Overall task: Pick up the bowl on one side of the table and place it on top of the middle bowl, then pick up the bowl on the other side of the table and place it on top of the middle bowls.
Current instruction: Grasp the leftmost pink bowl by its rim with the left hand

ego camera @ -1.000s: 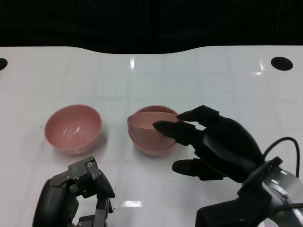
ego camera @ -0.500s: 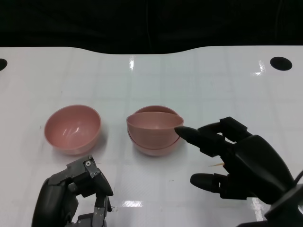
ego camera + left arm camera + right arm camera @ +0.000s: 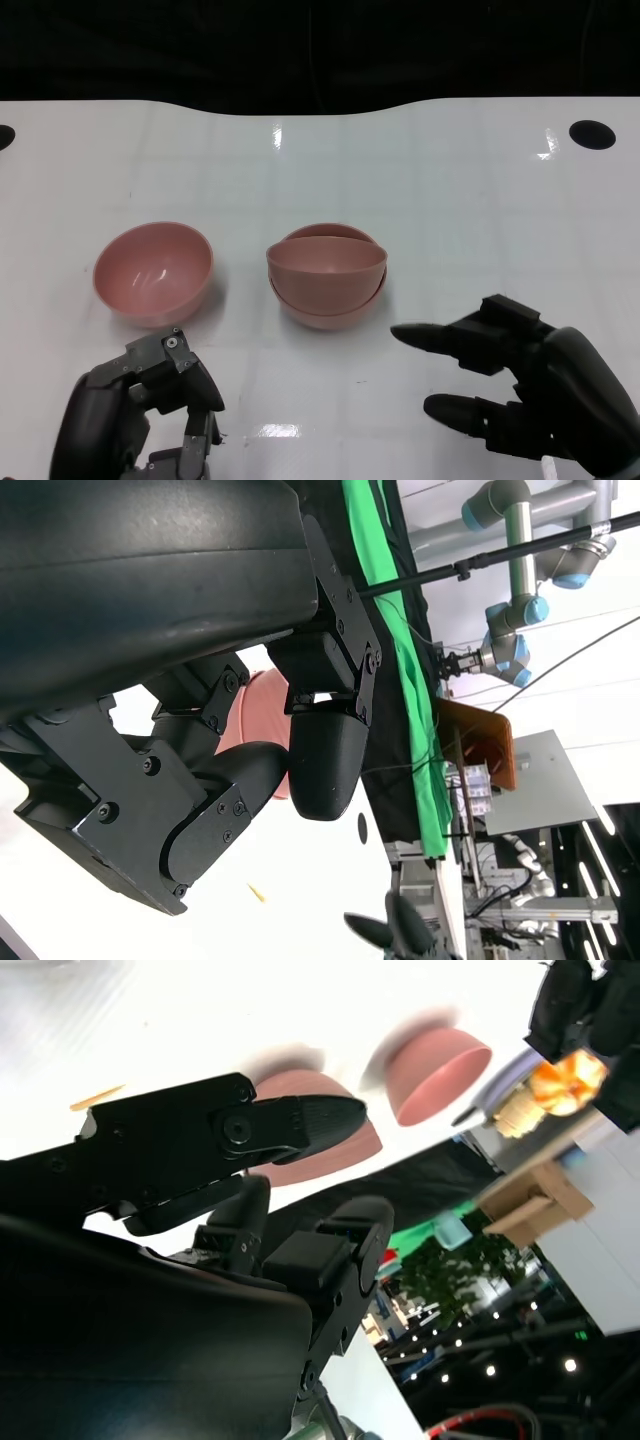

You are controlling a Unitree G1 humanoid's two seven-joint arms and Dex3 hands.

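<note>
One pink bowl point(image 3: 327, 264) sat tilted inside the middle bowl point(image 3: 327, 303), its rim leaning up at the near side, so the first half of the task looked done, though the nesting was not quite level. This stack lay ahead of the right hand point(image 3: 520, 385) and toward its inner side, a clear gap of white table point(image 3: 450, 190) between the fingertips and the bowls. That hand held nothing; its fingers were spread apart and pointed toward the stack without touching it.

The remaining side bowl point(image 3: 154, 272) stood upright and alone, just ahead of the left hand point(image 3: 140, 415) and near it, apart from the stack. The left hand also held nothing, with its fingers curled inward on themselves; in the left wrist view the bowl point(image 3: 262, 730) showed just past those bent fingers.

What was left, by my judgement, was the whole second half: the left hand had to open, take the side bowl and set it on the stack. The tilted upper bowl might make that last placement sit unevenly.
</note>
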